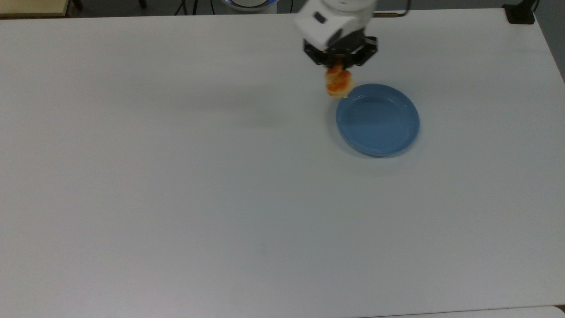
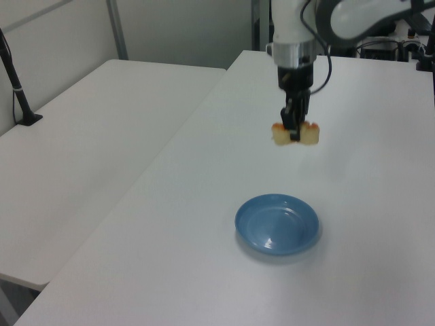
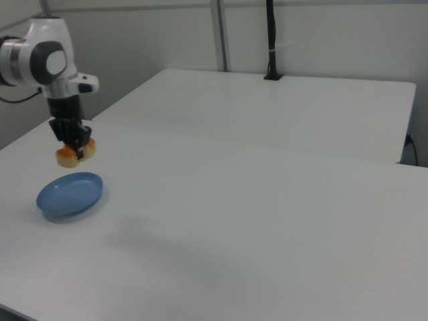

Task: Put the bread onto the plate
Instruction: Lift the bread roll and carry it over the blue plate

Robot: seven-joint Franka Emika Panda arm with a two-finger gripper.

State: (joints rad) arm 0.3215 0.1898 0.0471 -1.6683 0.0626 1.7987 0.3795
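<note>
The gripper [image 1: 339,65] is clamped on the bread [image 1: 338,84], its two dark fingers pinching the roll across its middle so that the pale ends stick out on either side, as the left view shows [image 2: 296,134]; the bread hangs in the air, clear of the white table [image 1: 220,198], with orange-brown glaze showing on its upper side; in the top view the bread sits at the upper-left edge of the blue plate [image 1: 378,120], just overlapping the rim as seen from above, while the rest of the plate lies bare to the top view's right and below; in the left view the gripper [image 2: 294,129] and the bread are above and beyond the plate [image 2: 277,224], apart from it, the arm's white links rising toward the top of the picture with a black cable looping beside them; in the right view the gripper [image 3: 73,144] holds the bread [image 3: 75,153] just above the far rim of the plate [image 3: 69,195], not touching it, with the arm's white body and grey joint at the right view's upper left; the plate rests flat on the table; a second white table [image 2: 88,156] stands alongside, carrying a black post [image 3: 271,40] with a clamp at its base
</note>
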